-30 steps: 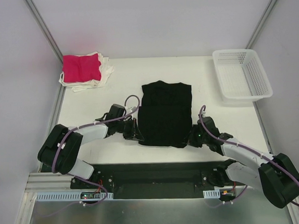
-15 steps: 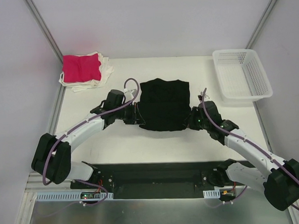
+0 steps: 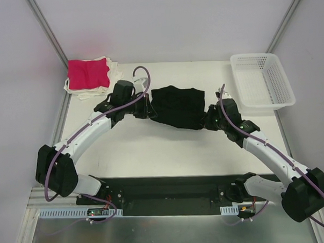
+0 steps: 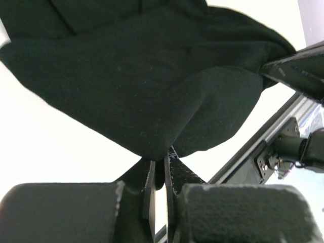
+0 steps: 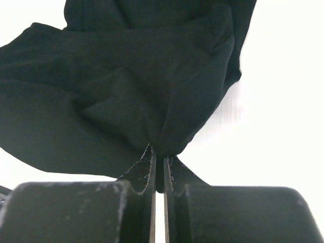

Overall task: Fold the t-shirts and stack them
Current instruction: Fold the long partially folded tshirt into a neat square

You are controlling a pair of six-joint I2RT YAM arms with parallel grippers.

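A black t-shirt [image 3: 178, 105] lies half doubled over at the table's middle, its near edge lifted toward the far edge. My left gripper [image 3: 149, 108] is shut on its left edge, and the cloth [image 4: 142, 91] bunches between the jaws [image 4: 160, 161]. My right gripper [image 3: 207, 119] is shut on the right edge of the black t-shirt [image 5: 126, 96], pinched at the fingertips [image 5: 158, 154]. A folded magenta t-shirt [image 3: 88, 73] tops a pile of white t-shirts [image 3: 113, 80] at the far left corner.
A white plastic mesh basket [image 3: 261, 85] stands at the far right of the table [image 3: 152, 149]. Grey walls with metal posts [image 3: 46, 29] close the back and sides. The arms' black base plate [image 3: 170, 194] runs along the near edge.
Both grippers have carried the black t-shirt's near edge away from the bases toward the far edge, so the shirt has gone from flat to doubled over. Both arms have stretched out.
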